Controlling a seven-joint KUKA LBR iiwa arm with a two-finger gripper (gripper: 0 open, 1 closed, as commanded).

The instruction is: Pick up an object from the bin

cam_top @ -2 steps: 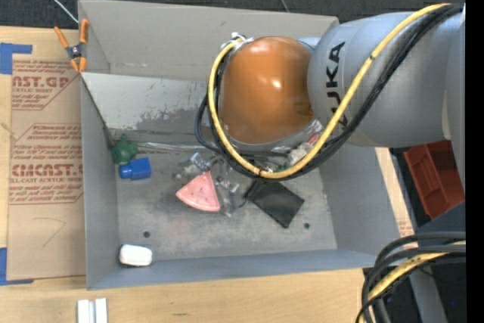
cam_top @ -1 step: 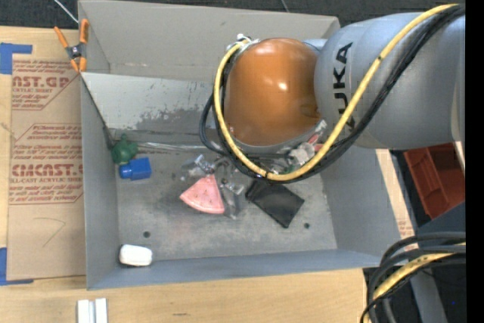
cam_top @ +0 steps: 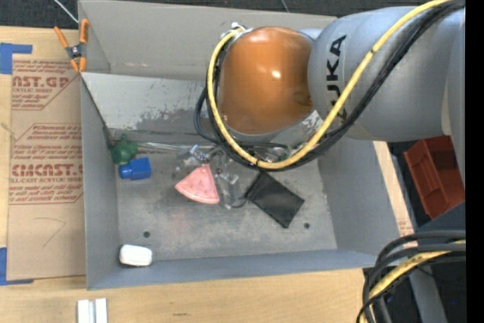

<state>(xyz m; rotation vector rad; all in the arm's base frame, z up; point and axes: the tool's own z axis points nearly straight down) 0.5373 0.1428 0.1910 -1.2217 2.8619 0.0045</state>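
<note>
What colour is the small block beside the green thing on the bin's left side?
The block is blue, seen in the camera view.

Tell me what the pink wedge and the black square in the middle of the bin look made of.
Pink wedge: likely foam or soft plastic, matt, no glare on it. Black square: flat, thin, dull, perhaps rubber or fabric; I cannot tell which.

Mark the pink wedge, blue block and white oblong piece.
pink wedge (cam_top: 198,185), camera view, middle of its top face.
blue block (cam_top: 135,169), camera view, centre of its top.
white oblong piece (cam_top: 135,256), camera view, its middle.
</note>
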